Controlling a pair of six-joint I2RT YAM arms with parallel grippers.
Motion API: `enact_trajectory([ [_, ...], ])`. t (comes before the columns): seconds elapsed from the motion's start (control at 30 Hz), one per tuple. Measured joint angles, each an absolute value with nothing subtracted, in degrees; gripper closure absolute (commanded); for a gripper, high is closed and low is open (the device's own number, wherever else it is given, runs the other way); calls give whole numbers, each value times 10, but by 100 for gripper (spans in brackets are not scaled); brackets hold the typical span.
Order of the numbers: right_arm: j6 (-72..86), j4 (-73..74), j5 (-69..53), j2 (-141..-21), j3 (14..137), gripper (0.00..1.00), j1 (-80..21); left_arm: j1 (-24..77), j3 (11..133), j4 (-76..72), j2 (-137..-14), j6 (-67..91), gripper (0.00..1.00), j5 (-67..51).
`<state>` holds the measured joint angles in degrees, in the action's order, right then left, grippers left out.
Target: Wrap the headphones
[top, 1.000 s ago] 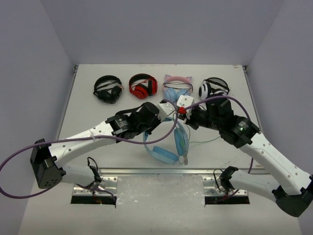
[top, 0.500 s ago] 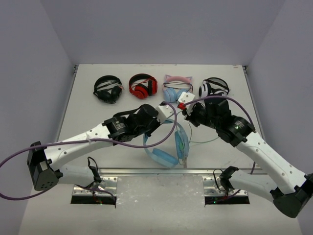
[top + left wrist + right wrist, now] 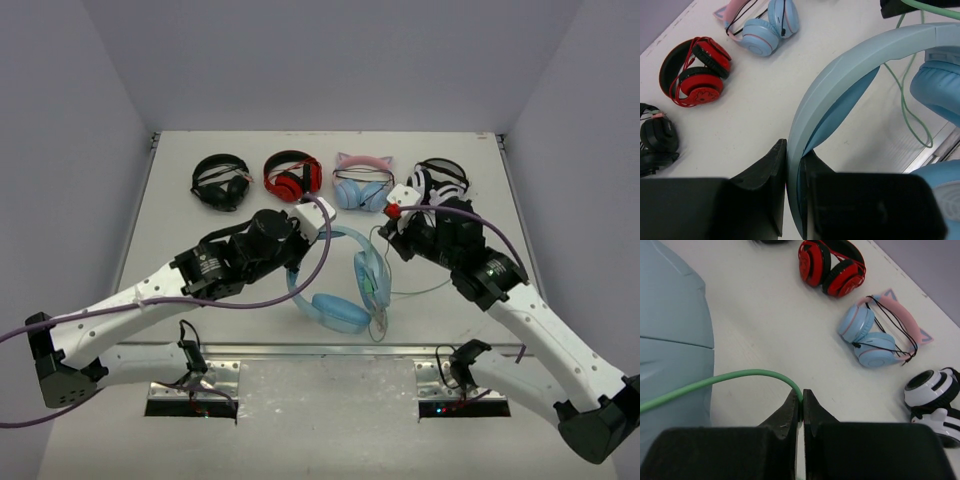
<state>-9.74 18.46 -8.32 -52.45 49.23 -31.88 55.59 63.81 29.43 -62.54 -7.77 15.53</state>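
Observation:
The light-blue headphones (image 3: 338, 310) are held up over the table's middle, band arched up, earcups low. My left gripper (image 3: 303, 250) is shut on the band; in the left wrist view the fingers (image 3: 771, 170) clamp the blue band (image 3: 840, 80) edge-on. My right gripper (image 3: 386, 230) is just right of the band, shut on the pale-green cable (image 3: 425, 290). In the right wrist view the cable (image 3: 740, 376) curves from the blue headphones (image 3: 670, 340) into the closed gripper (image 3: 801, 399). More cable loops (image 3: 910, 120) lie on the table beside an earcup (image 3: 940, 95).
Four other pairs line the back of the table: black (image 3: 221, 182), red (image 3: 292, 175), blue with a pink cat-ear band (image 3: 362, 180), white-and-black (image 3: 438, 180). Purple robot cables (image 3: 320, 265) hang from both arms. A metal rail (image 3: 330, 350) runs along the near edge.
My left gripper has risen with the band, and my right gripper has moved right and back with the cable. The headphones stayed over the table's middle.

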Motion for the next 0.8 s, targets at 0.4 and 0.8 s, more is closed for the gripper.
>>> enact_trajectory([
  [0.4, 67, -94, -243, -514, 365, 51, -266, 556, 770, 310, -586, 58, 100, 177],
  [0.8, 288, -481, -351, -757, 292, 86, -278, 559, 926, 357, -594, 194, 100, 352],
])
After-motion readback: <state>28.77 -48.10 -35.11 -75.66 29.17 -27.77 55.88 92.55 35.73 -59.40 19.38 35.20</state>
